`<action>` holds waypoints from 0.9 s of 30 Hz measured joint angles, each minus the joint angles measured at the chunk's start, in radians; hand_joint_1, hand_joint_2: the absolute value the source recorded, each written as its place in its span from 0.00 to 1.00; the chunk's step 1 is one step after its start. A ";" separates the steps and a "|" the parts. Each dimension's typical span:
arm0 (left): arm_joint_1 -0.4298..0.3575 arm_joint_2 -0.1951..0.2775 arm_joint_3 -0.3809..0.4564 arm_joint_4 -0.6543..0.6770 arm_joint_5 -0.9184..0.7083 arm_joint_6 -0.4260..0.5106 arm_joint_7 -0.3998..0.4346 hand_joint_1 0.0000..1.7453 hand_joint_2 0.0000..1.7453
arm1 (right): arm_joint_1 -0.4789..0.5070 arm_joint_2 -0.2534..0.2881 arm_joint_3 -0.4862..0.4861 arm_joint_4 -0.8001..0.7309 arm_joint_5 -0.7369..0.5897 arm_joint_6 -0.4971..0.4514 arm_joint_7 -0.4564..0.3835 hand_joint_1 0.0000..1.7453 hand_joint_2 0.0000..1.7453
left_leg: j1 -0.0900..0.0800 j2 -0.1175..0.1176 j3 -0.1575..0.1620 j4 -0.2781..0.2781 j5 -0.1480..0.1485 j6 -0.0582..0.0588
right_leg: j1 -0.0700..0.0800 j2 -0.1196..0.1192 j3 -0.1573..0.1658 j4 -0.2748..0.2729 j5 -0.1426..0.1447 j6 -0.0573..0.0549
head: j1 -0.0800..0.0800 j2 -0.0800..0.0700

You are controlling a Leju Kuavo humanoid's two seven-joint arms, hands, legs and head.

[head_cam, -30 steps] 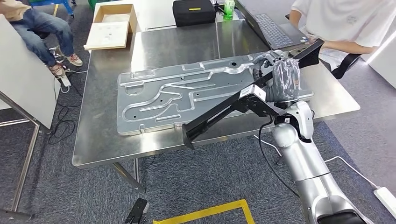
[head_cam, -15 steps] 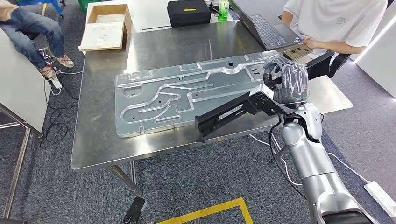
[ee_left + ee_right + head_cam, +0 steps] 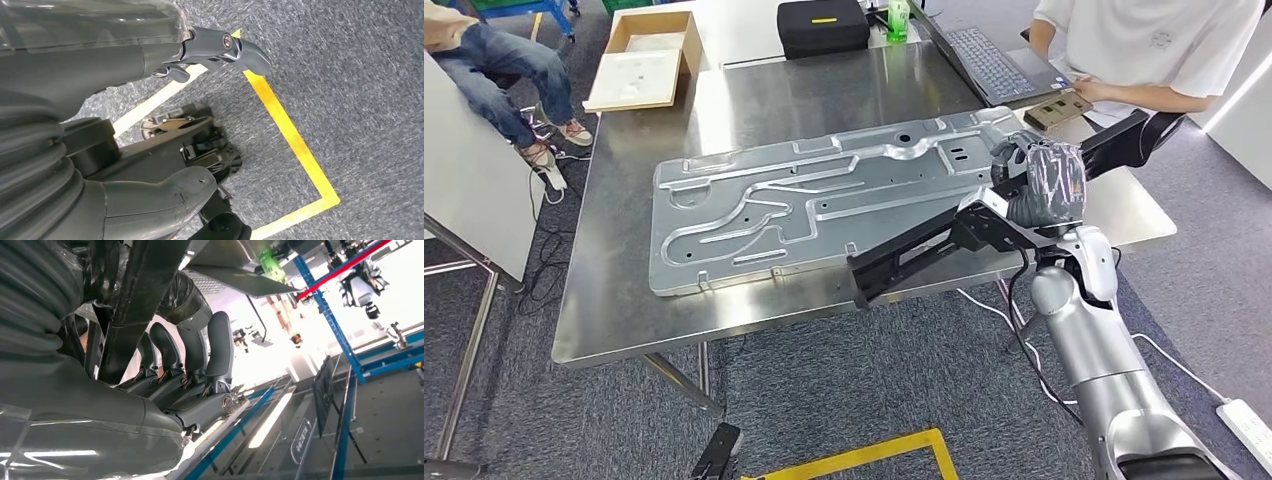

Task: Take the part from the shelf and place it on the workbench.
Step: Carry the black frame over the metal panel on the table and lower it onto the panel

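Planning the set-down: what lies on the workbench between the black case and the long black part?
In the head view, the stamped metal panel lies between the black case and the black part held by the right hand.

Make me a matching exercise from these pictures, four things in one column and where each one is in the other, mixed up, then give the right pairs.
Things:
1. long black part
2. stamped metal panel
3. black case
4. laptop

Places:
A. at the workbench's far edge
B. flat across the middle of the workbench
C. held in the right hand, above the workbench's near right edge
D. in front of the person in white, far right

Pairs: 1-C, 2-B, 3-A, 4-D
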State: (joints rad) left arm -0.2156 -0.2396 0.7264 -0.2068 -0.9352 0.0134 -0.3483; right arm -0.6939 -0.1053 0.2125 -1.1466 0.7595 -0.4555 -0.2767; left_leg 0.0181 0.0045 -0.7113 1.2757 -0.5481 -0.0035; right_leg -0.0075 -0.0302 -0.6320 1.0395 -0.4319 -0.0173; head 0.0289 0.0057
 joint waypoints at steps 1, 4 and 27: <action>0.000 0.000 0.000 0.000 0.000 0.000 0.000 0.00 1.00 | 0.000 0.000 0.000 0.000 0.000 0.000 0.000 1.00 1.00 | -0.005 0.008 0.031 -0.067 0.039 0.010 | 0.004 -0.006 0.004 0.000 -0.003 -0.001 | 0.000 0.000; -0.005 0.000 0.000 0.000 0.000 0.000 -0.002 0.00 1.00 | 0.000 -0.001 0.000 0.000 0.000 0.001 0.000 1.00 1.00 | -0.026 0.050 0.104 -0.228 0.098 0.036 | 0.013 -0.026 0.011 0.001 -0.009 0.004 | 0.001 0.000; -0.002 -0.002 0.000 0.000 0.001 -0.002 -0.002 0.00 1.00 | 0.021 -0.010 -0.002 -0.008 -0.019 0.000 -0.014 1.00 1.00 | -0.006 -0.015 0.018 -0.038 -0.014 -0.003 | -0.012 0.027 -0.004 0.005 -0.002 0.005 | 0.000 0.000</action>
State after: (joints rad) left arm -0.2180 -0.2415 0.7263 -0.2068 -0.9341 0.0114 -0.3506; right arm -0.6725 -0.1152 0.2106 -1.1546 0.7406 -0.4554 -0.2905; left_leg 0.0116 -0.0105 -0.6937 1.2378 -0.5622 -0.0063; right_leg -0.0191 -0.0029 -0.6359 1.0443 -0.4339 -0.0123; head 0.0290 0.0057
